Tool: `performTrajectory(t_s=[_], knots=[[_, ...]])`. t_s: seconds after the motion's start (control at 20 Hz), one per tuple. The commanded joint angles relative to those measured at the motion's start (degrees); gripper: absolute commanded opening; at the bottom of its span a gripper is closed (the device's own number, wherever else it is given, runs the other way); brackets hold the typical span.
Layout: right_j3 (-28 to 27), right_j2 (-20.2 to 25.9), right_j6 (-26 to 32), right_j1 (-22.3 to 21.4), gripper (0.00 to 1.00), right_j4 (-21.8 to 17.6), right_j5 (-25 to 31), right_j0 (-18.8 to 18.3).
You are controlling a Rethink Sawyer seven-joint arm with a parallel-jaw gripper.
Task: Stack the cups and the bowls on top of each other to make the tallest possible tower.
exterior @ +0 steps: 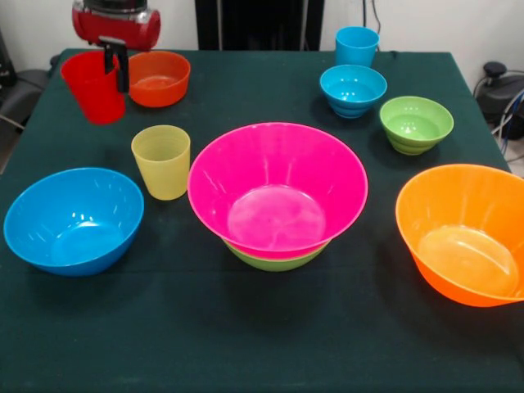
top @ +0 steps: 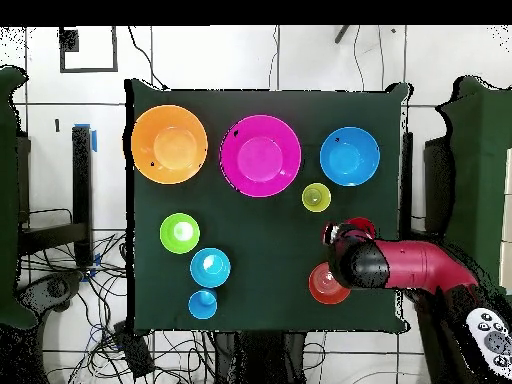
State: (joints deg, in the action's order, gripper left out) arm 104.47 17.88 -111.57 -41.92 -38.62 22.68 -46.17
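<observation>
The arm [exterior: 115, 23] is cut off by the top edge in the front view, so only its red end shows. From overhead it covers most of the red cup [top: 343, 232] and part of the small orange bowl [top: 325, 287]. The green bowl [exterior: 277, 260] peeks out under the pink bowl [exterior: 277, 190], mostly hidden. The big orange bowl [exterior: 463, 233] runs off the right edge.

Seen from across the table [exterior: 246, 327]: at the centre, the nested large bowl [exterior: 277, 192] sits in the lower medium bowl [exterior: 277, 260]. The right large bowl [exterior: 463, 233] lies beside them, and the left medium bowl [exterior: 74, 219] opposite, with the middle cup [exterior: 161, 161] between. Far left, the corner cup [exterior: 92, 86] is held off the table just beside the left small bowl [exterior: 160, 78], with the gripper [exterior: 115, 78] at the cup's rim. Far right, the rear cup [exterior: 356, 45] stands behind the inner small bowl [exterior: 353, 90], with the outer small bowl [exterior: 416, 123] nearer and rightward.
</observation>
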Motion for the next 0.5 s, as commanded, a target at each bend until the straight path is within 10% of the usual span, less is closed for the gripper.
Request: performTrajectory(t_s=[0.05, 0.5], knots=[[-1.0, 3.6, 3.2, -8.3, 0.0, 3.7, 9.8, 6.1], [-4.5, 3.8, 1.0, -11.3, 0.0, 8.9, 14.7, 11.6]])
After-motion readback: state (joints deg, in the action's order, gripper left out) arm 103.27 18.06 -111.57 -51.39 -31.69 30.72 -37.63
